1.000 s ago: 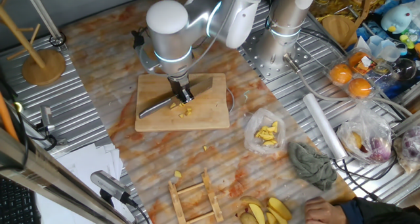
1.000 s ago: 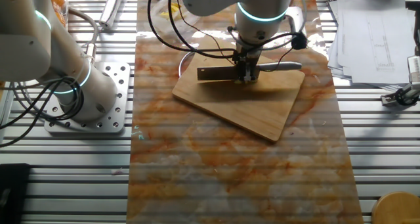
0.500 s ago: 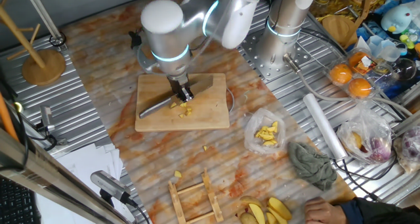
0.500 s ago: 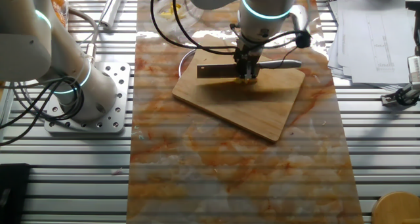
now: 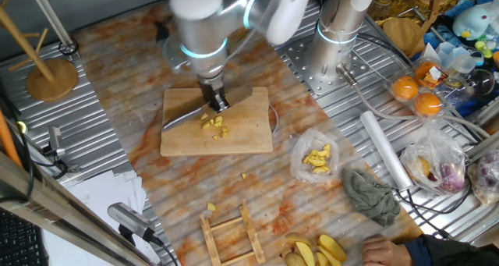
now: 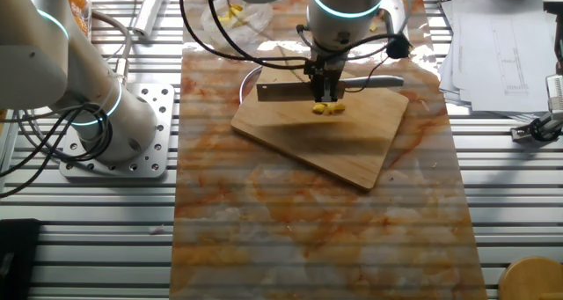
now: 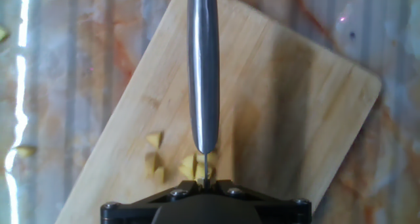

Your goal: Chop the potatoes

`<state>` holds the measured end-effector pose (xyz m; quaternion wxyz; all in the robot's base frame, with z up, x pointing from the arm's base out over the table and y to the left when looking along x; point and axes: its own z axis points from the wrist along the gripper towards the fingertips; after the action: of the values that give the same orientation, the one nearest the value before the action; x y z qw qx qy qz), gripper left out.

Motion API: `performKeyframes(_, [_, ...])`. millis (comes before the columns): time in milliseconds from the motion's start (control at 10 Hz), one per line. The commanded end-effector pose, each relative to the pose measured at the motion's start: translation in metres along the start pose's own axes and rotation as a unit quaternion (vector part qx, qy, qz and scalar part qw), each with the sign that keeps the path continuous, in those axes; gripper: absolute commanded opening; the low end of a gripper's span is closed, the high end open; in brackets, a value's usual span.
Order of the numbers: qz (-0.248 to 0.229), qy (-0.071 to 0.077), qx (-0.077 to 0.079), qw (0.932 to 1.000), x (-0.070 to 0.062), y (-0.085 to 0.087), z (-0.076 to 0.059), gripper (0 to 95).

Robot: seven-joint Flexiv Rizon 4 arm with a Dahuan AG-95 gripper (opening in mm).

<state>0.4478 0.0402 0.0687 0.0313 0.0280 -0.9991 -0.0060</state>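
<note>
Several small yellow potato chunks (image 5: 212,125) lie in the middle of the wooden cutting board (image 5: 242,133). They also show in the other fixed view (image 6: 328,109) and in the hand view (image 7: 156,159). My gripper (image 5: 216,104) is shut on a knife (image 6: 283,91) and holds it level a little above the chunks. The silver handle (image 7: 203,66) runs up the hand view, the blade edge-on below it. My gripper (image 6: 324,92) is over the board's middle.
A clear bag of brighter yellow pieces (image 5: 317,158) lies right of the board. Larger yellow wedges (image 5: 320,252) and a small wooden rack (image 5: 232,236) are at the front. Loose bits (image 5: 244,175) lie on the mat. A grey cloth (image 5: 371,196), oranges (image 5: 417,94), papers (image 5: 101,203).
My gripper has lifted the knife up off the board and moved it slightly back. The potato chunks stay on the board, now uncovered.
</note>
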Motion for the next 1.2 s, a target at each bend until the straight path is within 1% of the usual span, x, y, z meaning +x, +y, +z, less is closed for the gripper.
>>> performKeyframes(100, [0.001, -0.003, -0.001, 1.0000, 0.001, -0.002, -0.001, 0.0])
performKeyframes(500, [0.002, -0.002, -0.001, 1.0000, -0.003, -0.002, 0.004, 0.0])
performKeyframes(800, [0.010, -0.001, 0.001, 0.9999, -0.010, 0.003, 0.010, 0.0])
performKeyframes(1200, [0.011, -0.001, 0.001, 0.9999, -0.012, 0.004, 0.012, 0.0])
